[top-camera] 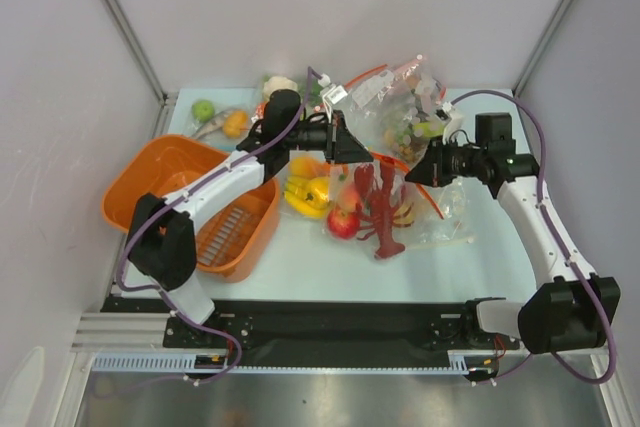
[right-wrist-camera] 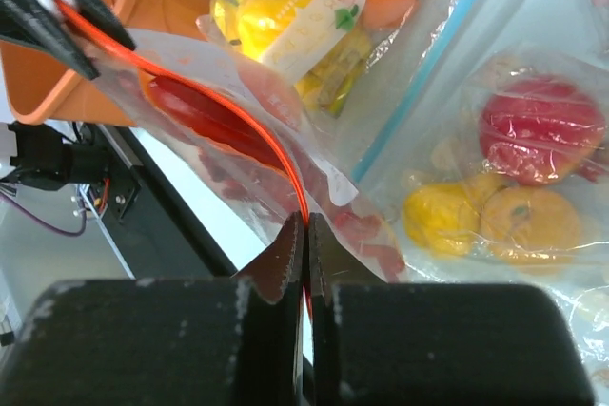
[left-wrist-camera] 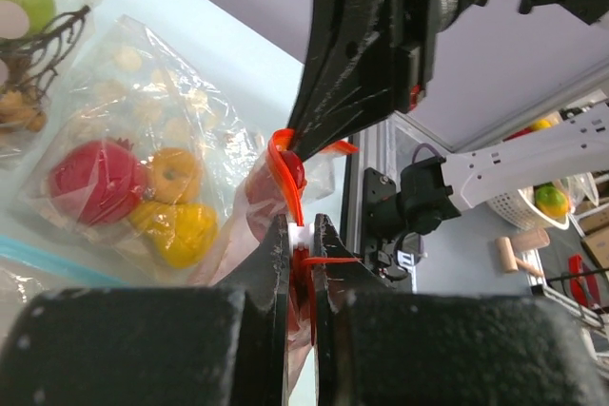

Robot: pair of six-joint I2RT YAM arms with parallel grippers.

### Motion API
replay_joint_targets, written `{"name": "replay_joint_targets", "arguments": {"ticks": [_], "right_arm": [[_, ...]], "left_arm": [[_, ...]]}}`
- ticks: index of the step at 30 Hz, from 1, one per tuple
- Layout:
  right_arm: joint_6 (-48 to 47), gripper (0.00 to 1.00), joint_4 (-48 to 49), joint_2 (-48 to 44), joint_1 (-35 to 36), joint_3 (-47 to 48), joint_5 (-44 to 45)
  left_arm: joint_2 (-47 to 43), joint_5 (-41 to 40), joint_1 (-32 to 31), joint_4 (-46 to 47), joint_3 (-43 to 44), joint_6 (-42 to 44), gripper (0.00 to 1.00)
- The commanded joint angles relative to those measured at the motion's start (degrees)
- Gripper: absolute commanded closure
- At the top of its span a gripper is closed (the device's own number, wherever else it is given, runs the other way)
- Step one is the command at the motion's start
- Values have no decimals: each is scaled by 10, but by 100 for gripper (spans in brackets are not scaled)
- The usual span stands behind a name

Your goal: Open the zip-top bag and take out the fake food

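The zip-top bag point(top-camera: 432, 215) lies mid-table between both arms, its orange-red zip strip point(top-camera: 392, 161) lifted. My left gripper point(top-camera: 360, 153) is shut on the strip's white slider end point(left-wrist-camera: 301, 233). From the right, my right gripper point(top-camera: 412, 174) is shut on the same strip point(right-wrist-camera: 297, 187) a short way along. Fake food shows through the plastic: a dark-red lobster point(top-camera: 384, 215) and a red apple point(top-camera: 343, 223). In the right wrist view the lobster point(right-wrist-camera: 195, 109) is a red shape behind the film. In the left wrist view the right gripper's fingers point(left-wrist-camera: 352, 83) pinch the strip just above my jaws.
An orange basket point(top-camera: 170, 187) stands at the left under the left arm. A blue-zip bag of bananas point(top-camera: 308, 193) lies beside the task bag. More bagged fruit point(top-camera: 405, 107) is piled behind. A cauliflower point(top-camera: 280, 84), a green fruit point(top-camera: 204, 109) and an orange fruit point(top-camera: 236, 124) sit at the back left.
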Motion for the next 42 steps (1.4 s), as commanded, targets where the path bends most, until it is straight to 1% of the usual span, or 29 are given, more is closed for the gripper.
{"name": "replay_joint_targets", "arguments": {"ticks": [1, 2, 3, 4, 6, 8, 9, 10, 12, 15, 17, 18, 20, 21, 22, 24, 25, 29, 34, 42], "right_arm": [[-1, 100, -27, -14, 5, 57, 5], [4, 100, -35, -21, 7, 86, 9], [8, 100, -42, -27, 13, 98, 10], [14, 100, -44, -43, 14, 108, 9], [35, 100, -33, -58, 25, 106, 12], [52, 100, -28, -65, 31, 107, 7], [56, 100, -32, -62, 36, 117, 2], [56, 100, -54, -59, 47, 132, 3], [43, 100, -74, -58, 62, 167, 33], [22, 100, -90, -55, 64, 150, 44], [22, 100, -114, -42, 59, 156, 23], [26, 100, -111, -37, 59, 158, 1], [41, 100, -88, -43, 59, 144, -14], [52, 100, -67, -50, 58, 134, -23], [57, 100, -61, -50, 55, 118, -29], [65, 100, -55, -44, 44, 111, -58], [70, 100, -55, -44, 42, 111, -66], [76, 100, -52, -51, 29, 108, -95], [103, 100, -28, -60, 6, 86, -128], [118, 100, -19, -66, 4, 69, -149]], "left_arm": [[-46, -31, -3, -66, 60, 76, 100], [-56, -45, -3, -88, 77, 108, 100], [-63, -76, -4, -126, 83, 124, 100], [-70, -87, -4, -133, 86, 145, 100], [-91, -128, -7, -132, 70, 159, 100], [-93, -132, -8, -130, 56, 164, 100], [-91, -133, -10, -143, 58, 165, 100], [-92, -133, -11, -148, 59, 168, 100], [-107, -145, -19, -138, 46, 172, 100], [-111, -169, -20, -127, 25, 175, 100], [-102, -178, -20, -135, 31, 180, 95], [-101, -176, -20, -134, 31, 178, 93], [-105, -172, -20, -119, 18, 165, 86], [-108, -171, -20, -97, 11, 157, 69], [-111, -168, -20, -90, 5, 152, 59], [-114, -160, -20, -77, -10, 143, 46], [-115, -157, -20, -73, -19, 138, 43], [-118, -137, -20, -43, -50, 123, 37], [-115, -120, -20, 0, -84, 96, 36], [-103, -96, -20, 73, -106, 50, 37]]}}
